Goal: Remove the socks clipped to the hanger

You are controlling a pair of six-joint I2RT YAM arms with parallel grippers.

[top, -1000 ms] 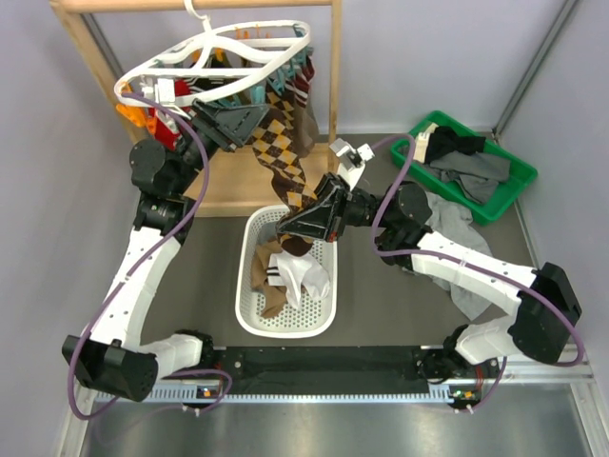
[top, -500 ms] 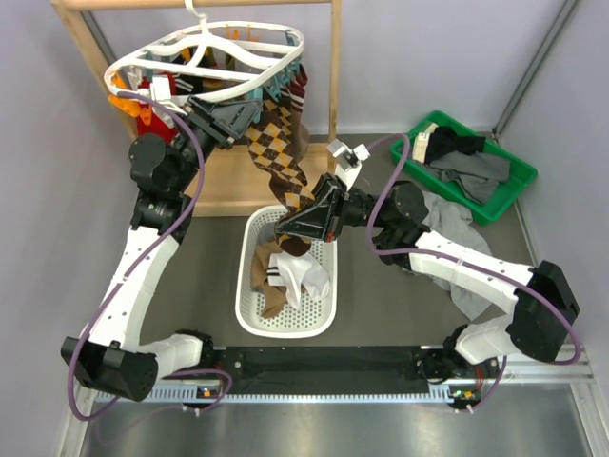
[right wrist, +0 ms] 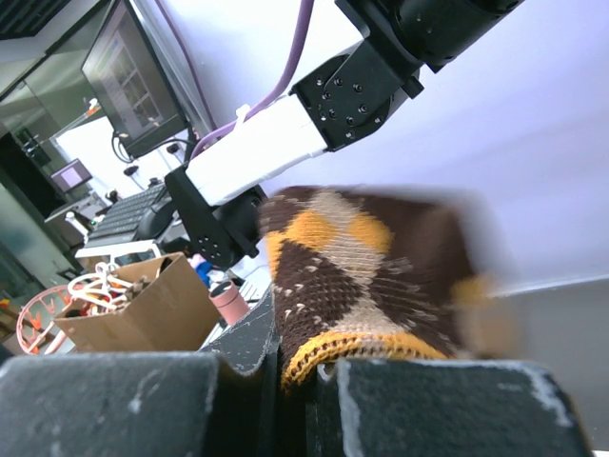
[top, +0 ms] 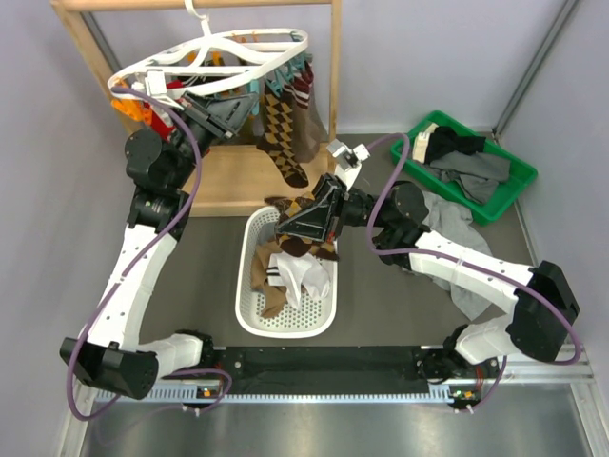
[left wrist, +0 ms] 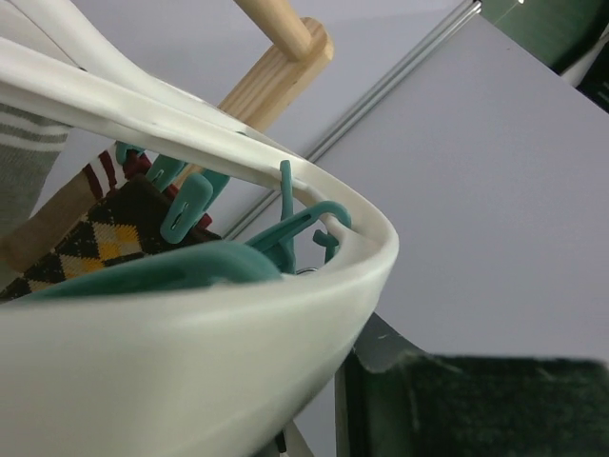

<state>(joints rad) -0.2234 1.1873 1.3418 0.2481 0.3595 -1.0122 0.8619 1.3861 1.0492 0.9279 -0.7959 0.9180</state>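
The white hanger (top: 288, 49) hangs from the wooden rail with teal clips. My left gripper (top: 249, 101) is shut on its near rim, which fills the left wrist view (left wrist: 190, 362) beside teal clips (left wrist: 285, 221). A brown-tan argyle sock (top: 283, 133) and dark red striped socks (top: 306, 105) hang from it, with red socks (top: 158, 120) at the left. My right gripper (top: 287, 227) is shut on another brown argyle sock (right wrist: 371, 276), free of the hanger, above the white basket (top: 249, 314).
The basket holds a black and white striped sock (top: 301, 276) and a tan sock (top: 266, 290). A green bin (top: 516, 193) with dark garments stands at the right, with grey cloth (top: 459, 236) beside it. The wooden stand's post (top: 334, 71) rises behind the hanger.
The argyle sock stretched between the hanger and my right gripper has come off its clip and dropped over the basket. The hanger and my left gripper have swung back up and left.
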